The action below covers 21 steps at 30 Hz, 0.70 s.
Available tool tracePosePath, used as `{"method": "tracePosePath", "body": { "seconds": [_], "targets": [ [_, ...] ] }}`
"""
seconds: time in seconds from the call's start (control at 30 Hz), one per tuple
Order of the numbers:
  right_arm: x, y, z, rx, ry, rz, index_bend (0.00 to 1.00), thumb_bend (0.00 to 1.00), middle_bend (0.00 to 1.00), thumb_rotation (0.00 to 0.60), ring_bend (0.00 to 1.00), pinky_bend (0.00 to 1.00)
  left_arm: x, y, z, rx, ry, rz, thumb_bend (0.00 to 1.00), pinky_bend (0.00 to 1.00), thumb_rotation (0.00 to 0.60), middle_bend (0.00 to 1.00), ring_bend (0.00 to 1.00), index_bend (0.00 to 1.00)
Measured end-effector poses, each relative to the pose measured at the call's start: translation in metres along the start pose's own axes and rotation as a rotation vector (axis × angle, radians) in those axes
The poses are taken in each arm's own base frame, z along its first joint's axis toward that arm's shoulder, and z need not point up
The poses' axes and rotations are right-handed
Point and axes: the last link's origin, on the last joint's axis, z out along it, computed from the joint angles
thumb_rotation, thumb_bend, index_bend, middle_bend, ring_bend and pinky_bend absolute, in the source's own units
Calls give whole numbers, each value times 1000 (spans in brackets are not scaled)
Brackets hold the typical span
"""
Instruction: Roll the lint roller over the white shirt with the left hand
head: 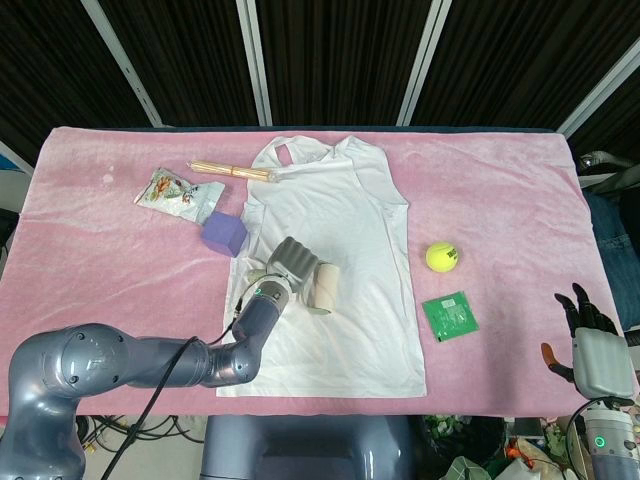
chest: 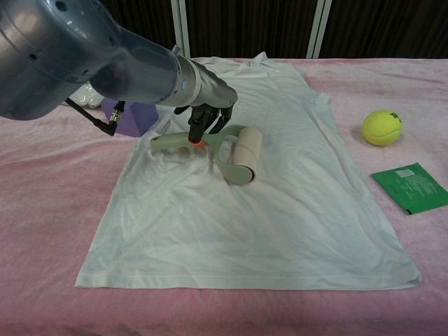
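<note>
The white shirt (head: 340, 240) (chest: 280, 182) lies flat in the middle of the pink table. My left hand (head: 292, 262) (chest: 208, 108) grips the pale green handle of the lint roller (head: 322, 287) (chest: 242, 155). Its cream roll rests on the shirt's middle, left of centre. The cloth is bunched a little under the handle. My right hand (head: 588, 335) hangs off the table's near right corner, fingers apart and holding nothing; only the head view shows it.
A purple block (head: 224, 233) (chest: 133, 117), a snack packet (head: 178, 193) and a bundle of wooden sticks (head: 232, 170) lie left of the shirt. A tennis ball (head: 441, 257) (chest: 381, 127) and a green sachet (head: 450, 315) (chest: 411, 186) lie to its right.
</note>
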Motion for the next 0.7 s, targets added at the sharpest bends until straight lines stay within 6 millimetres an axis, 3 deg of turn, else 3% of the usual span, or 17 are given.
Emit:
{"method": "tracePosePath", "body": {
  "seconds": [0.7],
  "targets": [
    [-1, -1, 0, -3, 3, -2, 180, 263, 15, 600, 154, 208, -42, -65, -22, 90, -104, 74, 579, 608, 600, 614, 446, 614]
  ]
}}
